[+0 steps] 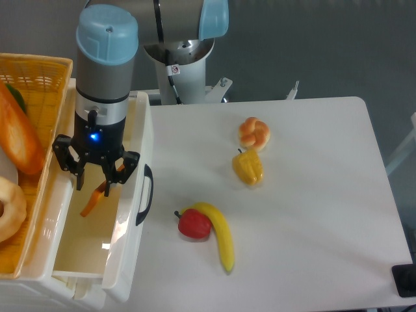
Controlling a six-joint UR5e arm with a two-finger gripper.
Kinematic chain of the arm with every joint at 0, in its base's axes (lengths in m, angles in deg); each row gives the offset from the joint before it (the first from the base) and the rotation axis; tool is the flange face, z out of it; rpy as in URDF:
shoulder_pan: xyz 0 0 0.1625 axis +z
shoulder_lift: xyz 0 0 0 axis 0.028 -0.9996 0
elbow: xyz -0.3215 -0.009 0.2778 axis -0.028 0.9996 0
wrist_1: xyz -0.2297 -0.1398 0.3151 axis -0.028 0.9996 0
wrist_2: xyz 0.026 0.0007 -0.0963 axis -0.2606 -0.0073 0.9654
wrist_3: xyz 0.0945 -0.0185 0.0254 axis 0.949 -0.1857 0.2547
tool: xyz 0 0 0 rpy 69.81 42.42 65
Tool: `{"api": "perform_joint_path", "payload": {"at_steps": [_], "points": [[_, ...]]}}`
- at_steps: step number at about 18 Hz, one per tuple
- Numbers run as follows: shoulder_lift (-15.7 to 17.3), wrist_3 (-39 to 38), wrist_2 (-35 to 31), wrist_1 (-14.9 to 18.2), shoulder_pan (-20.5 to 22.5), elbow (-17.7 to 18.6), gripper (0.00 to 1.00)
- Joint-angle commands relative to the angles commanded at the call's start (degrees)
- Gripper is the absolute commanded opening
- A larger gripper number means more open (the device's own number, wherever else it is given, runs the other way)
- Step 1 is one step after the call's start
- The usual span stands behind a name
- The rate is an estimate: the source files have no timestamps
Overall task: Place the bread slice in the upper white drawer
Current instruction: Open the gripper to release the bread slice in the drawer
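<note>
The gripper is hovering with fingers spread and gripping nothing, while the bread slice is lying tilted, edge-on, just below them inside the upper white drawer.

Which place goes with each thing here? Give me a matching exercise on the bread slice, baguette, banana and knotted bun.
Things:
1. bread slice
2. baguette
3. banana
4. knotted bun

Places:
A. in the woven basket
B. touching the red apple
C. just behind the yellow pepper
D. tilted inside the upper white drawer, under the gripper

Pairs: 1-D, 2-A, 3-B, 4-C
</note>
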State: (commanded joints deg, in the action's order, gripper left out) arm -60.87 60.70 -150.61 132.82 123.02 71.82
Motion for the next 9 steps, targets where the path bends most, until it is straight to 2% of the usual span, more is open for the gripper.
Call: {"api": "perform_joint_path", "payload": {"at_steps": [6,9], "points": [[2.11,0.00,0.09,0.17,1.05,0.18,0.54],[2.90,0.00,0.18,0.26,3.68,0.18,0.54]]}}
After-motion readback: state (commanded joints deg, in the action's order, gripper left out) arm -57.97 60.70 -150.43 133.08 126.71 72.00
